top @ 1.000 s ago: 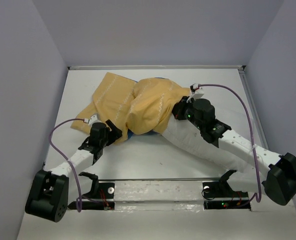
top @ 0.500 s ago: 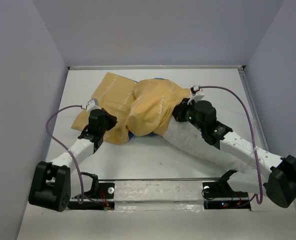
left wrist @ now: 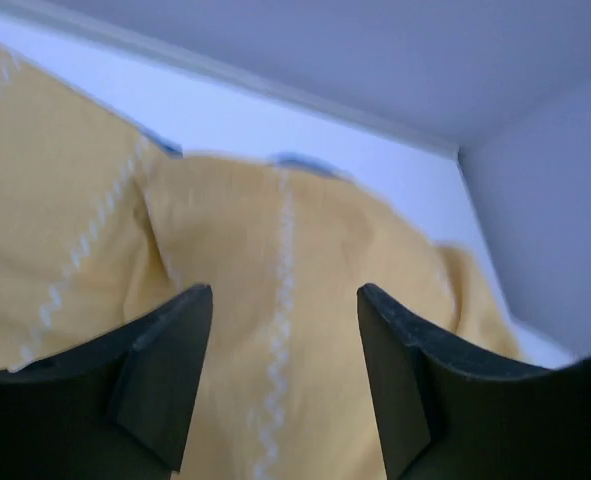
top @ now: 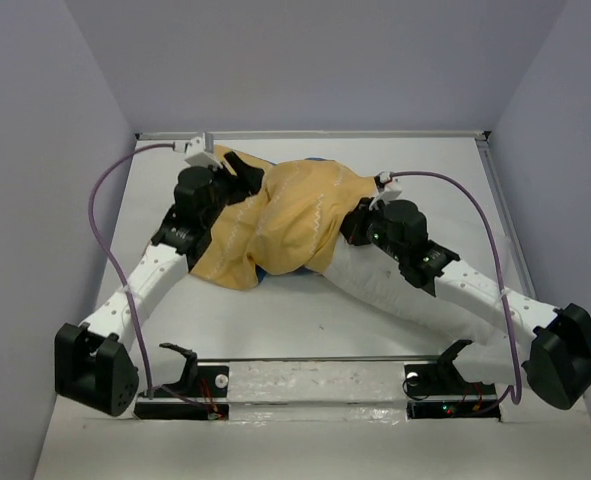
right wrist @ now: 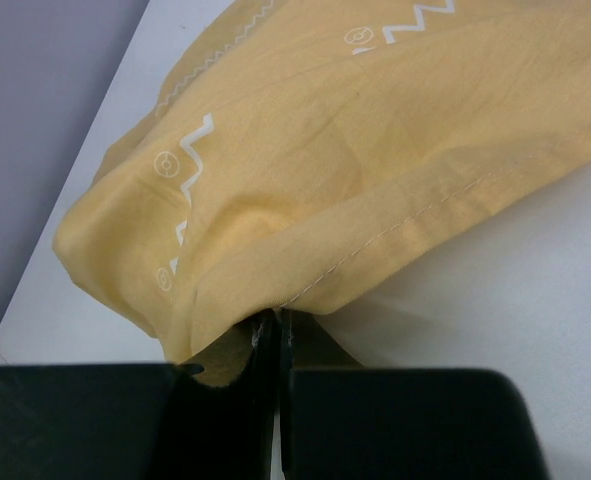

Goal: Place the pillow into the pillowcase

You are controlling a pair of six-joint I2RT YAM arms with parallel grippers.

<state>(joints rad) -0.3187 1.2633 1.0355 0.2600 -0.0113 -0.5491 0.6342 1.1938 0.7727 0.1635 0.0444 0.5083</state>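
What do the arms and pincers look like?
The left arm and right arm have white links, black joints and black bases. A purple cable loops along each. The left pincer and right pincer have flat black fingers. Green lights dot the right arm.

Cannot see most of the plump white soft-fabric pillow point(top: 370, 288): buried inside the thin mustard-yellow cloth pillowcase point(top: 285, 215) and under the white-and-black right arm point(top: 455, 280). Shows only slivers of the blue side. Blurs the left wrist view, cropping the cloth at the left and bottom edges.

Mustard-yellow pillowcase point(top: 275, 215) with white zigzag stripes and tiny circle marks, blue edge; plain white pillow point(top: 363, 282).
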